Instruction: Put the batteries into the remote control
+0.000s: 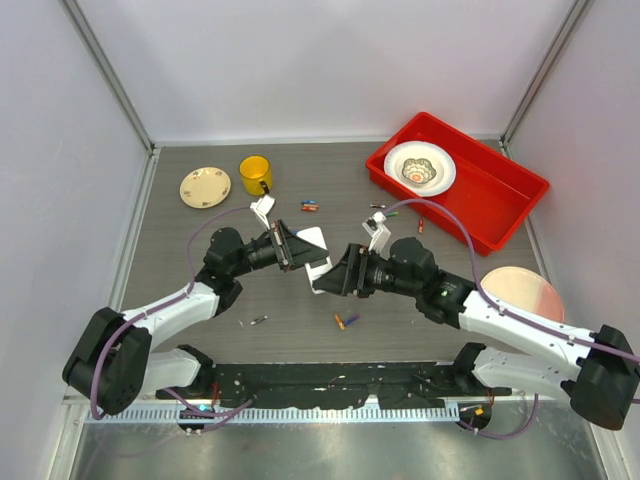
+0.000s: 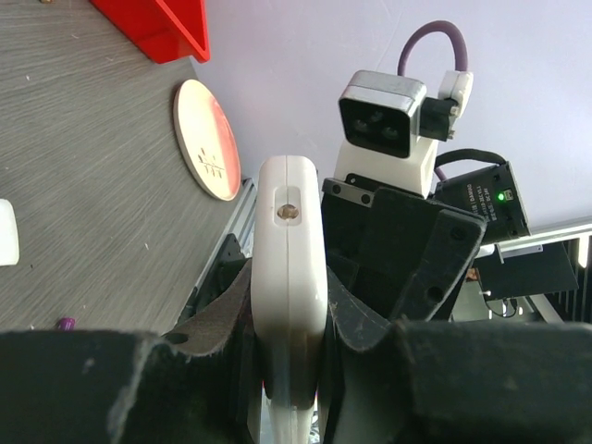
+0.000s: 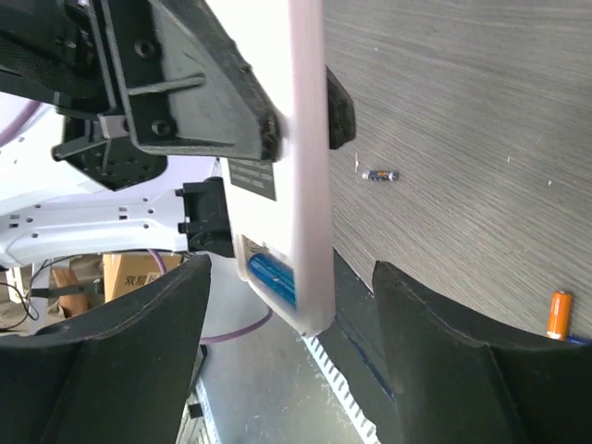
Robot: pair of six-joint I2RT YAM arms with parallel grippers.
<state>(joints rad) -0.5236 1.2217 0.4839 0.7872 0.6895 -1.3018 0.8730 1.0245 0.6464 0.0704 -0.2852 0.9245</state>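
My left gripper (image 1: 297, 254) is shut on the remote control (image 1: 320, 271), a slim white bar held edge-up above the table. In the left wrist view the remote (image 2: 289, 250) stands between the pads of that gripper (image 2: 289, 319). My right gripper (image 1: 335, 276) is open. In the right wrist view its fingers (image 3: 111, 370) flank the remote's (image 3: 310, 176) free end, which has a blue patch (image 3: 273, 277), without touching it. Batteries lie on the table: a group at the back (image 1: 310, 207), an orange and a purple one (image 1: 345, 320), and others (image 3: 379, 175) (image 3: 558, 314) (image 2: 65, 324).
A small white square piece (image 1: 312, 240) lies on the table. A red bin (image 1: 510, 200) holding a white bowl (image 1: 420, 167) stands back right. A pink plate (image 1: 530, 290) is at the right, with a yellow mug (image 1: 255, 175) and a cream plate (image 1: 205, 186) back left.
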